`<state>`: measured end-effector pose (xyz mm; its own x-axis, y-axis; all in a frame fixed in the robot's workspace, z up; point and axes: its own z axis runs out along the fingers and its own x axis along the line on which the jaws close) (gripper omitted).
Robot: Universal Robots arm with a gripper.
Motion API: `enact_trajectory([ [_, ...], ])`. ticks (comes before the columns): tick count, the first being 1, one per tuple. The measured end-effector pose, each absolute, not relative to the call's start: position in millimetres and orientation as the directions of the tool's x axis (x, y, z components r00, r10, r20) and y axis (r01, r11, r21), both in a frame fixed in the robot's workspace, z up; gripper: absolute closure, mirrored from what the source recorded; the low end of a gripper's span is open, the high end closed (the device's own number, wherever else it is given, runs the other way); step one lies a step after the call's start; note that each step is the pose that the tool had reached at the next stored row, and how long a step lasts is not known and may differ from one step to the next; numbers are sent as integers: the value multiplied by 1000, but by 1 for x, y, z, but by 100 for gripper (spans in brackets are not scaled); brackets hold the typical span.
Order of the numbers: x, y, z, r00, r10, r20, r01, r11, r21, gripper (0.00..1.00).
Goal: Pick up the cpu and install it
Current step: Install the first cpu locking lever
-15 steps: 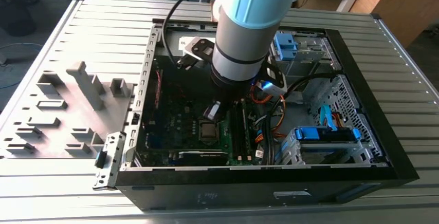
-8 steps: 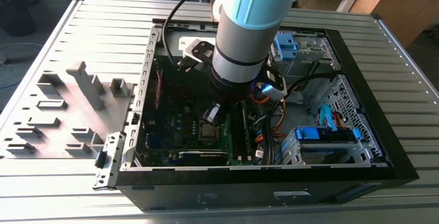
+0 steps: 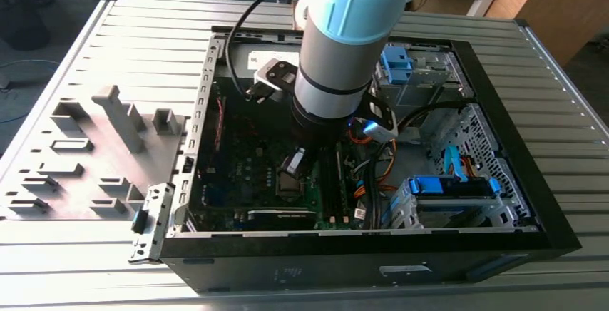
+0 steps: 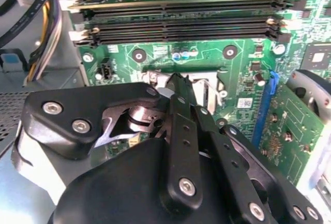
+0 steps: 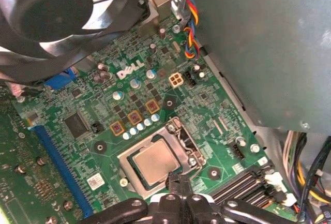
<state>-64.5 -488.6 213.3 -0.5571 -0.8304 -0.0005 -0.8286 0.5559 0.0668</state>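
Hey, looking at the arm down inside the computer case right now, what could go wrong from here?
1. In the first wrist view the cpu lies in the socket frame with the gripper at its edge; a sideways nudge might unseat it or scrape the socket.
2. The coloured wires and memory slots sit close by, so lifting the arm carelessly could snag or knock them.

Tight in there. Gripper (image 5: 178,185) sits right at the socket (image 5: 158,159) edge, cpu (image 5: 151,163) already seated in it. Mem slots (image 5: 243,188) crowd lower right of the first wrist view, fan (image 5: 51,12) hangs over the upper left, cable bundle (image 5: 186,6) up top. Bare mobo (image 5: 150,87) betw fan & socket is the only open patch.
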Motion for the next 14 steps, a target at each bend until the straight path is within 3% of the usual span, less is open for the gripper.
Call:
enact_trajectory([
  [14, -63, -492, 208, -562, -827, 9, -825, 561, 75, 89],
])
